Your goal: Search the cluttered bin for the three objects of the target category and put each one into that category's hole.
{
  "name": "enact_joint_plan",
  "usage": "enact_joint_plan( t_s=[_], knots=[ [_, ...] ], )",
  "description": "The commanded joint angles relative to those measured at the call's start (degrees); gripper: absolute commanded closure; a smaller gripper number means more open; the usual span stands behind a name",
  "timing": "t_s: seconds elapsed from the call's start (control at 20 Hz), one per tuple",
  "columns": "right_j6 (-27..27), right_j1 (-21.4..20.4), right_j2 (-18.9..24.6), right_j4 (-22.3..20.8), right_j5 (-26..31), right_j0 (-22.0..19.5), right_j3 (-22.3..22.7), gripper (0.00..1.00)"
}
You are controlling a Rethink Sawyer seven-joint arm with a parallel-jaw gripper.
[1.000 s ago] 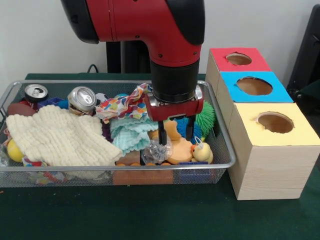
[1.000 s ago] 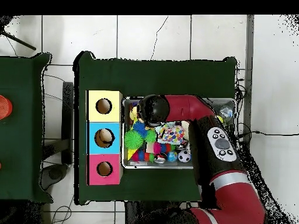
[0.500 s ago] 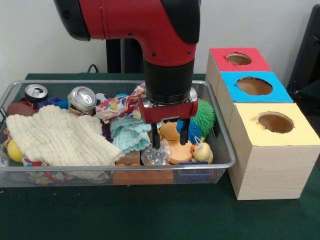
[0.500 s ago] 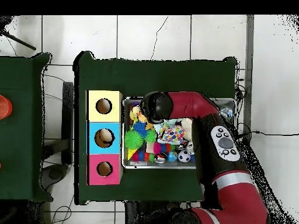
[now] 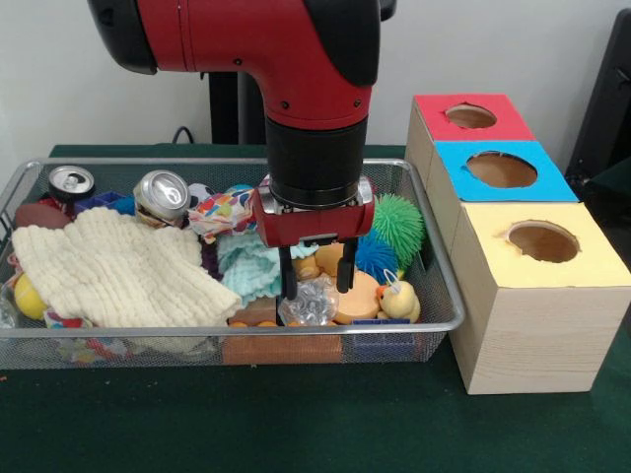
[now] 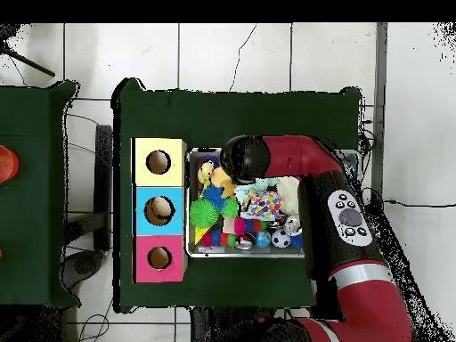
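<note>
A dark green table cover carries a wire mesh bin at centre-left of the frame and a wooden box with red, blue and yellow holed tops at right; the floor is white tile. The gripper hangs with fingers parted, straddling a crumpled clear wrapper near the bin's lower-centre rim, gripping nothing. A small yellow duck sits just right of it.

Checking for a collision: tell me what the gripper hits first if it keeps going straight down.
Probably the crumpled clear plastic piece, sitting between the open gripper fingers, beside the orange toy; depth is uncertain.
</note>
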Motion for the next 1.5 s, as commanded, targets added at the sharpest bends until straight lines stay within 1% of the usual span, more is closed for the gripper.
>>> enact_joint_plan(
  t_s=[0.05,0.1,0.15,0.2,0.35,0.45,0.8,1.1,1.15,1.35,1.5],
  knots=[
    [-9.81,0.96,1.82,-3.07,5.38,-1.77,-0.71,0.00],
    [-9.71,0.85,2.02,-2.98,4.92,-2.01,-0.31,0.00],
    [-9.60,0.75,2.22,-2.88,4.46,-2.25,0.08,1.00],
    [-9.91,0.77,2.63,-2.86,3.98,-2.56,0.40,1.00],
    [-9.92,1.07,2.16,-2.71,6.48,-1.97,-0.19,1.00],
    [-9.55,0.89,1.98,-2.65,6.90,-1.80,-0.11,1.00],
    [-7.22,0.67,1.55,-3.03,4.10,-1.62,2.69,1.00],
    [-7.14,0.33,2.11,-2.70,3.30,-2.08,3.86,1.00],
    [-7.12,0.28,2.27,-2.62,2.99,-2.22,4.15,0.00],
    [-7.06,0.35,2.20,-1.39,6.88,-1.69,3.92,0.00],
    [-6.91,0.87,2.00,-1.47,6.89,-1.73,3.52,0.00]
  ],
)
